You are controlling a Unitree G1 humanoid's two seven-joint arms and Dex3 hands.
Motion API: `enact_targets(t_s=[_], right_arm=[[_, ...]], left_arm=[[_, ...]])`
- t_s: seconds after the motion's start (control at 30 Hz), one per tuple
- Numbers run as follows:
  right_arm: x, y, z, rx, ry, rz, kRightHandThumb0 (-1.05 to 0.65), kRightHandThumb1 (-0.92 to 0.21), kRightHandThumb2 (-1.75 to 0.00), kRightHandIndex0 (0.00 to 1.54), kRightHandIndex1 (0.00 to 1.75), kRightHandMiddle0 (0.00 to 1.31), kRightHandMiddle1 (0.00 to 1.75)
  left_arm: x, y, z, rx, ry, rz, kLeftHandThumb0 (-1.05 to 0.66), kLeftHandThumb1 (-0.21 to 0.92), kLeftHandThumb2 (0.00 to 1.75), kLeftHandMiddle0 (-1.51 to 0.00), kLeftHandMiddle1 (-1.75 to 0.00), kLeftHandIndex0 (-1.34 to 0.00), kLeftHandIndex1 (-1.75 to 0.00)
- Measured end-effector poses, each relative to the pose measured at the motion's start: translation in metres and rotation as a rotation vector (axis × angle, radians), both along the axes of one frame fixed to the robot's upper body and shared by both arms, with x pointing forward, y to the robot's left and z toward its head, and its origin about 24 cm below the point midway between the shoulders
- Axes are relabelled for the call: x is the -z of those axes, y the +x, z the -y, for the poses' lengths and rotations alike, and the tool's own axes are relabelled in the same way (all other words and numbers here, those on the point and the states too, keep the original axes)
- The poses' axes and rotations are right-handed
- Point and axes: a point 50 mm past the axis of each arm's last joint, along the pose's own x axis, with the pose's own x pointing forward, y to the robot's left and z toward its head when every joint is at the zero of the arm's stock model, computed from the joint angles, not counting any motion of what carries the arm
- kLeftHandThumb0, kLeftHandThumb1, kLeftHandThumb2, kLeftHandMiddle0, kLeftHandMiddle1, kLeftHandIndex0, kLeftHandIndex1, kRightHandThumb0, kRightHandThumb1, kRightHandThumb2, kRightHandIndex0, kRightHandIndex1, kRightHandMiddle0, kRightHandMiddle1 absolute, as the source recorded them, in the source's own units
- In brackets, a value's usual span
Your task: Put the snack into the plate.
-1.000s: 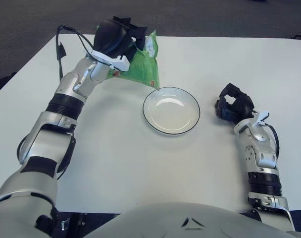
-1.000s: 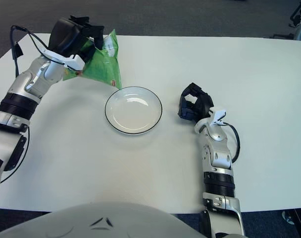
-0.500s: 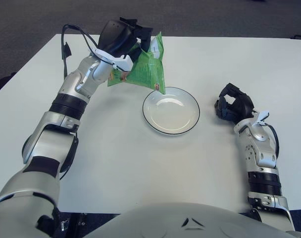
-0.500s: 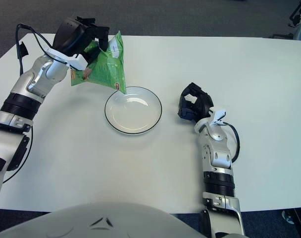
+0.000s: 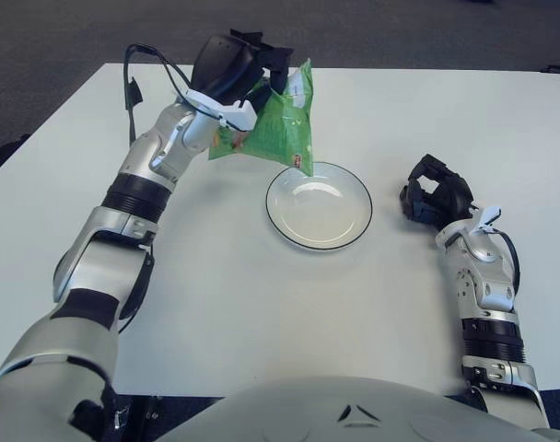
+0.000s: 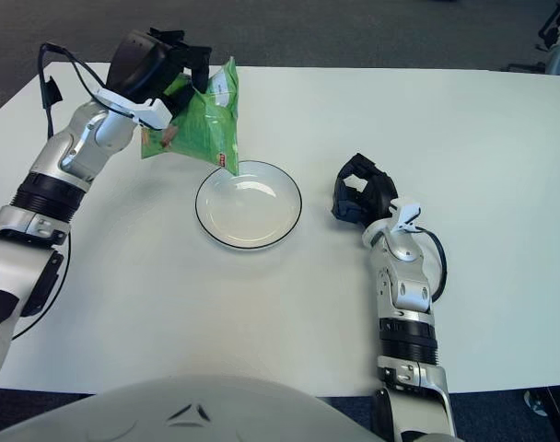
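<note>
The left hand (image 5: 232,75) gripped the crinkly green snack bag (image 5: 278,127) by its top, dangling light and floppy over the far-left rim of the round white black-rimmed plate (image 5: 319,204); the right hand (image 5: 433,198) sat curled and holding nothing to the plate's right.

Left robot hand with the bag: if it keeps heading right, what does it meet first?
Probably the plate. The left robot hand holds the snack bag, whose lower corner hangs over the plate's far-left rim; height above it is unclear.

The plate (image 5: 319,204) sits on the surface (image 5: 262,304) near its middle. The snack bag (image 5: 278,126) hangs off the surface at the plate's far left, held at its top by the left hand (image 5: 232,74), with its lowest corner over the plate's far-left rim. The right hand (image 5: 433,195) shows to the right of the plate, apart from it, with its arm running toward the near edge.
</note>
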Motion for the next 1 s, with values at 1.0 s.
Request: enact_targets(t_s=[1.0], right_arm=[[0.001, 0.003, -0.004, -0.002, -0.005, -0.003, -0.47, -0.33, -1.29, 1.28, 1.75, 0.60, 1.75]], left_arm=[[-0.021, -0.016, 0.045, 0.159, 0.082, 0.071, 0.63, -0.01, 1.71, -0.89, -1.75, -1.14, -1.75]])
